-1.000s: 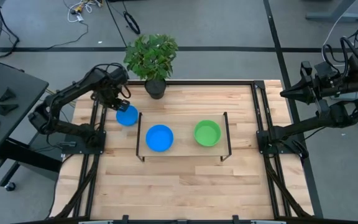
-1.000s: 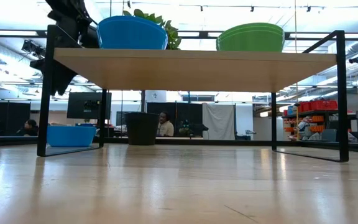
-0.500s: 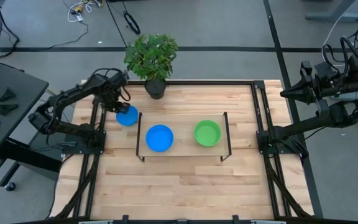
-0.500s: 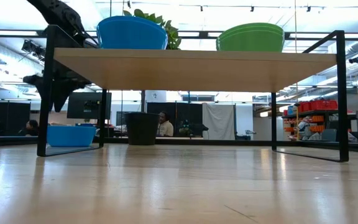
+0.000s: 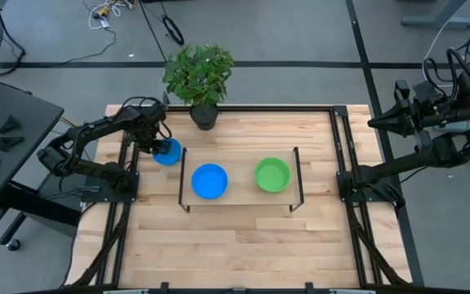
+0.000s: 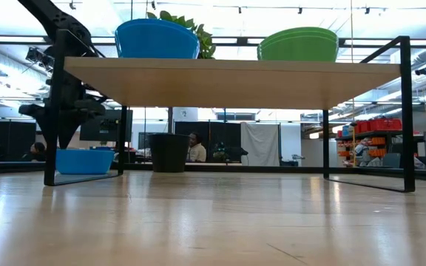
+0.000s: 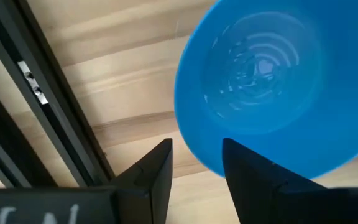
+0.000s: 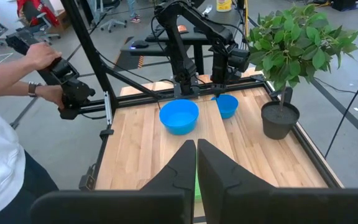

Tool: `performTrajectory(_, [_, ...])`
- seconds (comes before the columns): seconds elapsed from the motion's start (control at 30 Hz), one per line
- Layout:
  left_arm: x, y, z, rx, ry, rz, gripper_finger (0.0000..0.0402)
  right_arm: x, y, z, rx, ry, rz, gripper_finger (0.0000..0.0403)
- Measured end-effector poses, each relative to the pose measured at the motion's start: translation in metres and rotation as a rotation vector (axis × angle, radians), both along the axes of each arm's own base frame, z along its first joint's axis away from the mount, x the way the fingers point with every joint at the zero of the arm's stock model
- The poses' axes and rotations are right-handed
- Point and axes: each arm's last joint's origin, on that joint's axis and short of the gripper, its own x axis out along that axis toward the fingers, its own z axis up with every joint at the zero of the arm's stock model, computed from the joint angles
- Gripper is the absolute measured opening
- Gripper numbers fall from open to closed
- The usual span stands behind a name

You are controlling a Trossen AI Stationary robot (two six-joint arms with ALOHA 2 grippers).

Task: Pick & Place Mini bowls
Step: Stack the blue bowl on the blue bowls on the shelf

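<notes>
High view: left gripper point(image 5: 160, 147), fingers spread astride the rim of a small round blue plastic bowl point(image 5: 168, 153), poised to pinch it.

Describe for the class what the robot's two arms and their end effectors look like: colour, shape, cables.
Both arms are dark, almost black, built of slim jointed links. The left end effector has two flat, angular black fingers with squared, wedge-like tips. The right end effector has the same black fingers, tapering to narrow edges. Black cables loop in a bundle over the right arm. No coloured markings are legible.
</notes>
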Motion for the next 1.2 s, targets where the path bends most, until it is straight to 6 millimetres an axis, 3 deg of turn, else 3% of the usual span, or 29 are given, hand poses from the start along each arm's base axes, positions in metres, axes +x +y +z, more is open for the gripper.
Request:
performTrajectory(0.4, [-0.002, -0.0026, -0.0082, -0.005, 0.002, 0.027, 0.0138, -0.0001, 0.0, 0.0, 0.0, 0.0, 0.0, 0.0021])
performTrajectory(1.2, [-0.0019, -0.0025, -0.0082, -0.004, 0.001, 0.014, 0.0069, 0.0001, 0.0, 0.0, 0.0, 0.0, 0.0, 0.0021])
